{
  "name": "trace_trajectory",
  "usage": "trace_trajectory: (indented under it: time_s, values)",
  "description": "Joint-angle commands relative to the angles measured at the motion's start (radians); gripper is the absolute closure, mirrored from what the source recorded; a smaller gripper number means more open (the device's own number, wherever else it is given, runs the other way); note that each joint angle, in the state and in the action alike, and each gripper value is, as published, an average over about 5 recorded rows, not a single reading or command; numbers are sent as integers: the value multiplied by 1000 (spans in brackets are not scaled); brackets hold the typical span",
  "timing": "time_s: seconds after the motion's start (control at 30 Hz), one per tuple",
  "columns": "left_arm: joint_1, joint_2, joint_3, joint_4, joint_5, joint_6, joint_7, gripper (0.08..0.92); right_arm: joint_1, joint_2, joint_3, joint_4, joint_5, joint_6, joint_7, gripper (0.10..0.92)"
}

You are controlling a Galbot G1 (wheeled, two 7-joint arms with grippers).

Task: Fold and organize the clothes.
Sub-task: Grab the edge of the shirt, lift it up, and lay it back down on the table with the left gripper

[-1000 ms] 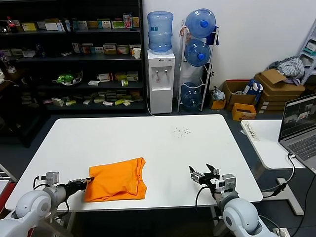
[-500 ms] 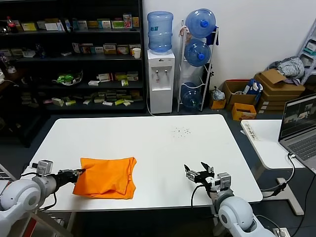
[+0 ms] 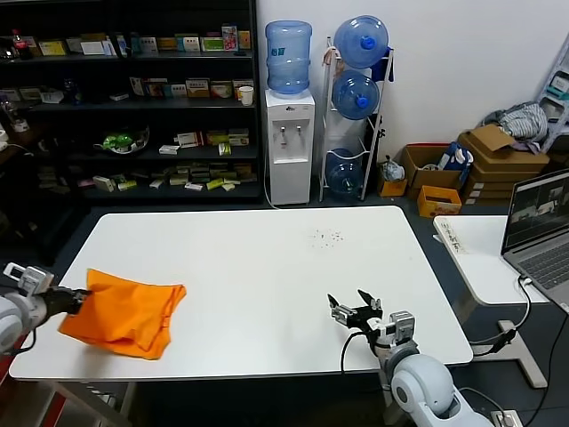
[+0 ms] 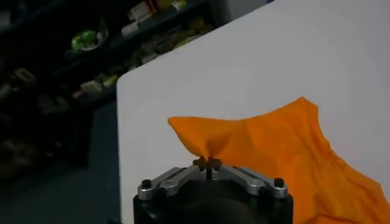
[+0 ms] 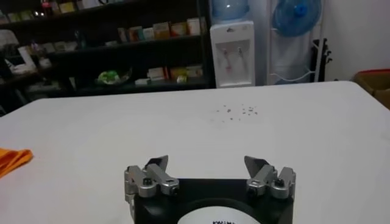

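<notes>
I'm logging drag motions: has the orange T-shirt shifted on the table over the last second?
Yes. The orange T-shirt, pinched by the shut left gripper, has slid toward the robot's left, ending at the table's left edge.

T-shirt [image 3: 124, 311] lettering: you can't see it; folds hide it.
Left arm: the head view's edge cuts it off for you.

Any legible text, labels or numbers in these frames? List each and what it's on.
None can be read.
Right gripper: a partial print on its white disc, cut off by the frame edge.
Shelf boxes: labels too small.
Laptop: screen too small.
Orange T-shirt, pinched by the left gripper: no lettering visible.
</notes>
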Motion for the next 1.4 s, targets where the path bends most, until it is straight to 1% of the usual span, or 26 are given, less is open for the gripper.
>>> trace_trajectory:
  time_s: [0.03,0.13,0.2,0.27,0.33,0.4,0.47,0.57,0.67,0.73,0.77,0.83,0.97,1.2,1.4]
  values:
    - [-3,108,-5,109,71,2,31,896,3,10,-9,-1,-7,5,-2,203]
    - [4,90,-3,41,-23,13,1,896,2,19,-11,-4,-13,4,0,203]
    - [9,59,2,-52,-154,22,-52,896,2,26,-10,-12,-19,2,2,203]
    - [-2,-1,15,-158,-308,25,-129,896,1,35,-8,-22,-24,0,5,203]
    - [-52,-104,62,-251,-455,20,-226,896,-1,46,-4,-33,-32,-4,10,203]
    - [-159,-241,142,-299,-565,15,-324,896,-5,59,1,-43,-40,-9,15,203]
    - [-306,-398,245,-311,-657,13,-436,896,-11,71,10,-51,-50,-14,21,203]
    - [-478,-598,389,-273,-724,8,-574,896,-21,85,23,-53,-66,-21,29,203]
    - [-590,-756,520,-192,-703,-1,-634,896,-29,101,39,-44,-77,-32,39,203]
    - [-635,-835,571,-126,-679,-5,-656,896,-33,110,49,-35,-79,-40,46,203]
    - [-650,-862,585,-94,-666,-5,-664,896,-34,112,51,-32,-80,-42,49,203]
    - [-670,-900,608,-37,-640,-6,-667,896,-37,117,53,-28,-83,-44,52,203]
    - [-671,-922,633,26,-590,-5,-635,896,-39,120,50,-29,-85,-43,52,203]
    - [-620,-929,633,52,-523,-6,-610,896,-34,115,44,-39,-83,-36,49,203]
    - [-616,-946,627,67,-491,-12,-609,896,-32,115,34,-40,-82,-34,47,203]
